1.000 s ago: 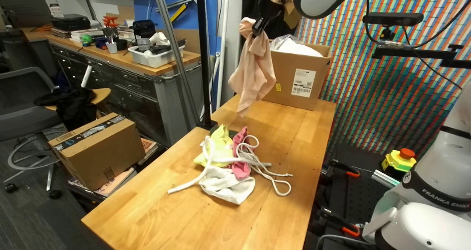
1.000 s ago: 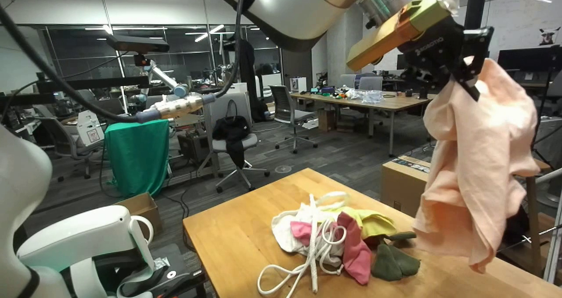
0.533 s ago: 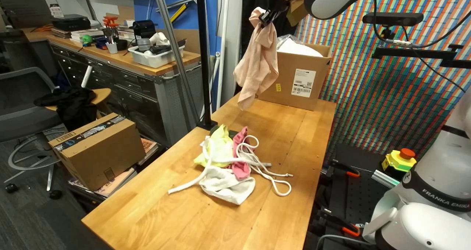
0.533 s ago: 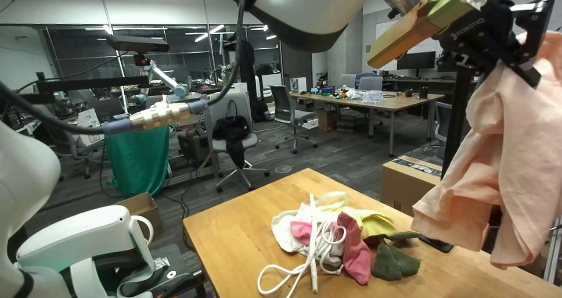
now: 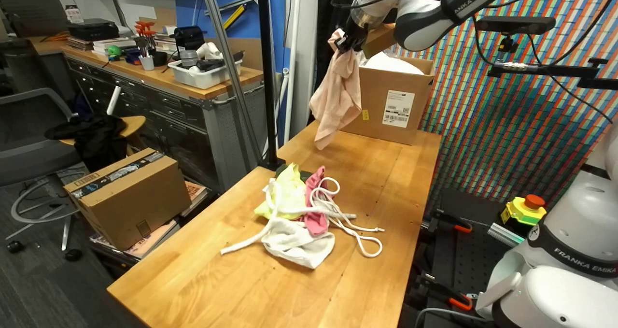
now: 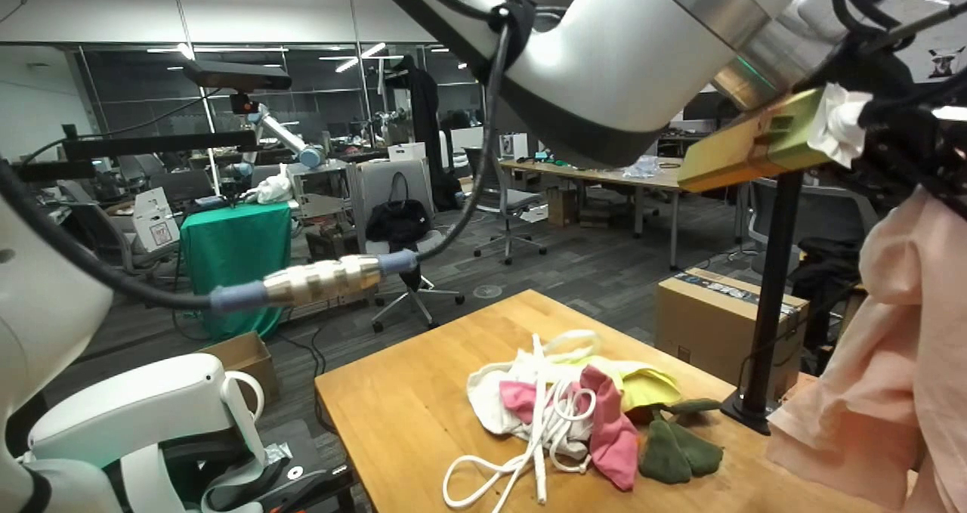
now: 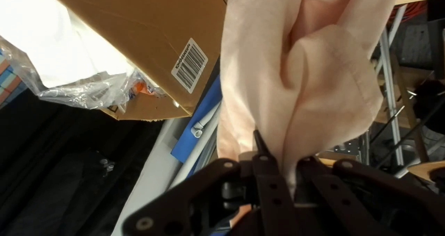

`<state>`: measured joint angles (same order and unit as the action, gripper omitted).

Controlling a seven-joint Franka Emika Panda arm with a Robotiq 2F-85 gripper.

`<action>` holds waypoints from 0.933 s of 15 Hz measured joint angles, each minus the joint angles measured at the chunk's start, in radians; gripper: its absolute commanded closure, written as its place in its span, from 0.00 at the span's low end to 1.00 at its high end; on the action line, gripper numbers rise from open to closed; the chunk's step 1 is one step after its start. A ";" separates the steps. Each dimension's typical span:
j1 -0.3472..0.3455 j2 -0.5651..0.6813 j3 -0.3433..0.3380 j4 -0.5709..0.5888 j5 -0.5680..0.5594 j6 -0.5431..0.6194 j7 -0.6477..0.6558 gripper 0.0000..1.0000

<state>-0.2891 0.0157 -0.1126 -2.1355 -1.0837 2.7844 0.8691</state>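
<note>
A peach cloth (image 5: 336, 96) hangs in loose folds from my gripper (image 5: 342, 45), which is shut on its upper part. Its lower end is in the air over the far part of the wooden table (image 5: 376, 173). In the wrist view the cloth (image 7: 313, 86) spreads out ahead of the fingers and hides much of one of them. Down on the table, apart from the gripper, lie a yellow cloth (image 5: 291, 197), a pink cloth (image 5: 316, 221), a white cloth (image 5: 297, 246) with white cords (image 6: 539, 430), and a dark green cloth (image 6: 680, 452).
An open cardboard box (image 5: 372, 84) with white material and clear plastic stands at the table's far end, close to the gripper. A black post (image 5: 268, 77) rises from the table edge. A taped box (image 5: 130, 202) sits beyond that edge, lower than the tabletop.
The gripper, still shut on the peach cloth, first rises and then sinks lower. In an exterior view it shifts toward the right edge, partly out of frame. The cloths on the table stay put.
</note>
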 measured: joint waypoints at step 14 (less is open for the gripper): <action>0.001 0.288 -0.035 0.242 -0.410 -0.155 0.583 0.33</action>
<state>-0.2880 0.3041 -0.1477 -1.8938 -1.4938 2.6289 1.4519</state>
